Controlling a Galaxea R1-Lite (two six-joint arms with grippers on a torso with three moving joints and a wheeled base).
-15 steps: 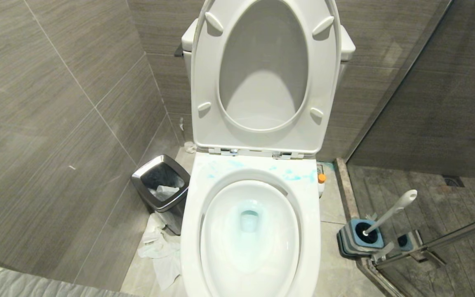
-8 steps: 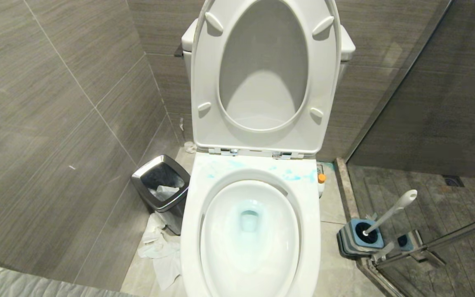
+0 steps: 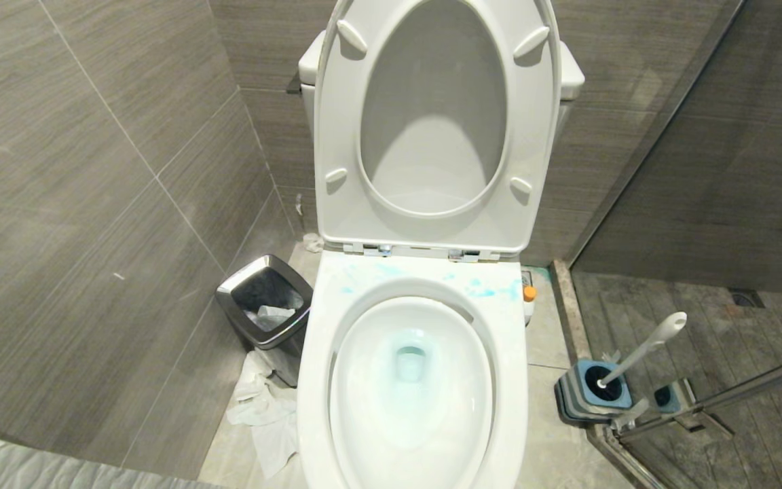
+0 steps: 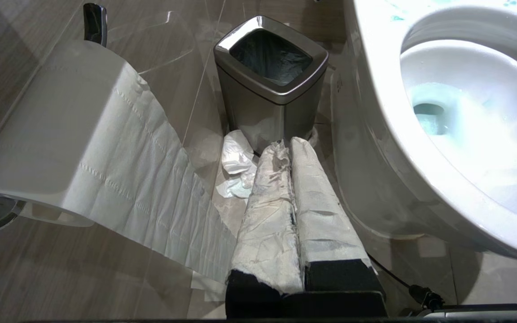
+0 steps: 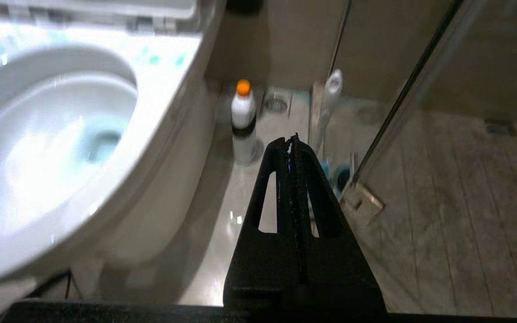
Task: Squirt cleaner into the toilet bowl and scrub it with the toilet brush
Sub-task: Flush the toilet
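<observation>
Brush (image 3: pixel 641 353) in its holder (image 3: pixel 593 392), cleaner (image 3: pixel 479 288) already on the bowl (image 3: pixel 513 380).
Its handle slants up and away, just beyond the right gripper (image 5: pixel 295 140), whose jaws are closed and empty; a bottle (image 5: pixel 243 121) stands beside. The left gripper (image 4: pixel 289 144), jaws shut, lies farther off near the bin (image 4: pixel 271 85).

Left gripper (image 4: pixel 287 148) fingers wrapped in white paper over black; right gripper (image 5: pixel 292 140) black, slotted fingers

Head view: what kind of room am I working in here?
A bathroom, most likely a small toilet cubicle: a white toilet bowl with its seat and lid up, a toilet brush standing in its holder on the tiled floor, and a steel bin beside the bowl.
</observation>
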